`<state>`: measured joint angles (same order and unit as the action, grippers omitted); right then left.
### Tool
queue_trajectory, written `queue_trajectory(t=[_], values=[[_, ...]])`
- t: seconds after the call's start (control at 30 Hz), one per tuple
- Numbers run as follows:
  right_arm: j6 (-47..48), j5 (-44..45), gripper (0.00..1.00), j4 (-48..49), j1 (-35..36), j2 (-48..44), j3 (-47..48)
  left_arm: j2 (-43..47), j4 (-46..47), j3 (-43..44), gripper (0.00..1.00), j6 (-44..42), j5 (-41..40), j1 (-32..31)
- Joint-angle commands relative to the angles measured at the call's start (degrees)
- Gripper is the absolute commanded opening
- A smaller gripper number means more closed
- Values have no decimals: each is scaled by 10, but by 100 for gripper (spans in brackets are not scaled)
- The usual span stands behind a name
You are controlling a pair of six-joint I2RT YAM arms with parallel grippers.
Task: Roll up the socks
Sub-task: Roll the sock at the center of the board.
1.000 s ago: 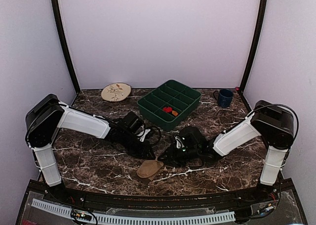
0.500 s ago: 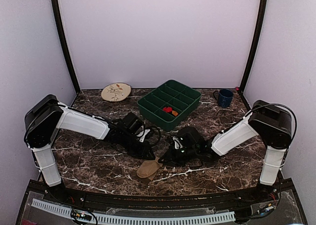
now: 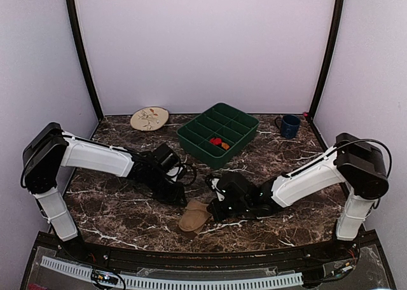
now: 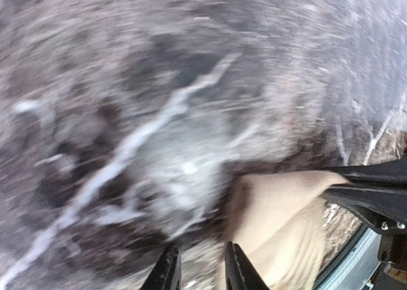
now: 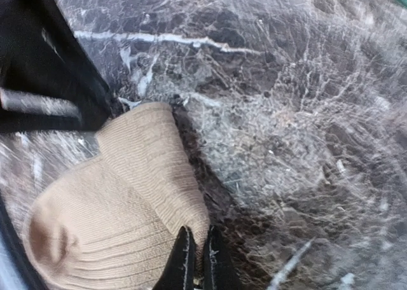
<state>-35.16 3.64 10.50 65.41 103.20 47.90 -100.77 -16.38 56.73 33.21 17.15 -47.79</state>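
moved: the left gripper is slightly further left in the top frame than before; the right gripper [image 5: 197, 261] has turned and closed at the tan sock [image 3: 194, 215], now bunched
tan sock: lower centre, on the marble table [image 3: 114, 210]
right gripper: closed tight at the sock's edge; fabric pinched or not, cannot tell
left gripper [image 4: 200, 274]: narrowly parted, holding nothing; just beside the sock
green divided tray [image 3: 191, 137]: upper centre; red-orange bundle [image 3: 219, 142] in one compartment

Sock [image 3: 194, 215] at table [image 3: 114, 207] front, tray [image 3: 188, 139] behind, plate [image 3: 141, 121] back-left.
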Motion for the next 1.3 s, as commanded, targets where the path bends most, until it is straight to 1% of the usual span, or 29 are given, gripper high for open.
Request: queue_trajectory(t=[0.0,0.2,0.37,0.5,0.63,0.83,1.03,1.17,1.27], values=[[121,156,0,-39,46,-11,4,36,-69,-2,28,15,-26,13],[210,261,0,-25,109,7,11,50,-93,27,29,16,-29,15],[274,364,0,-7,177,31,13,45,-122,76,29,5,-24,16],[292,426,0,8,217,59,8,40,-124,101,29,0,-8,16],[301,465,0,9,246,80,10,30,-120,112,29,-13,23,16],[322,516,0,9,267,113,19,21,-105,114,29,-28,87,16],[350,566,0,16,288,145,24,8,-121,125,29,-50,118,14],[373,584,0,15,288,164,38,0,-140,136,29,-64,127,12],[385,595,0,-4,284,206,70,2,-159,145,29,-74,97,12]])
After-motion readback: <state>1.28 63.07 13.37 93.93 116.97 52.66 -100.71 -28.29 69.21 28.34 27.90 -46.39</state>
